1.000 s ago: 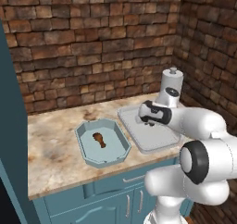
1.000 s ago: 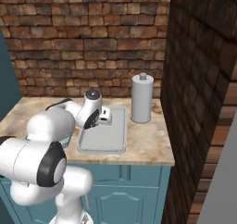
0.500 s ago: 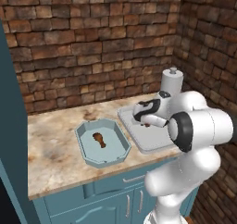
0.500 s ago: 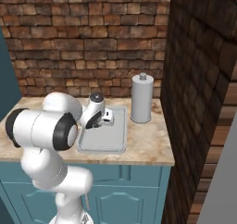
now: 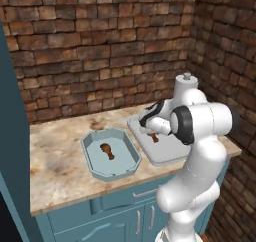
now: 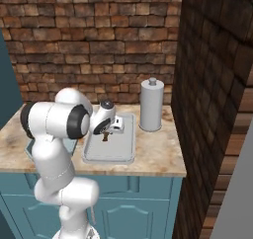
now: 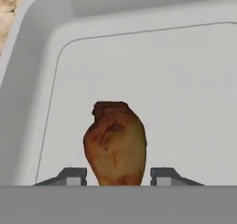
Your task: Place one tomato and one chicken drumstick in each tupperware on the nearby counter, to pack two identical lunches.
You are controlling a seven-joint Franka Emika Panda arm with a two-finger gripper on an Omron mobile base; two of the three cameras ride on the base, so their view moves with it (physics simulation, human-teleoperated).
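Drumstick: brown chicken drumstick (image 7: 115,142) stands between the two finger tips (image 7: 74,176), its thick end up in the picture (lower end cut off by the bottom band).
Gripper: gripper (image 7: 118,177) jaws parted, a small gap visible on each side of the meat; contact cannot be told.
Tray: pale grey tray (image 7: 185,79) lies under the drumstick, flat floor with a thin inset line and rounded corner, raised rim along top and left.
Counter: a patch of beige marbled counter (image 7: 7,5) shows at the upper left corner, outside the rim.
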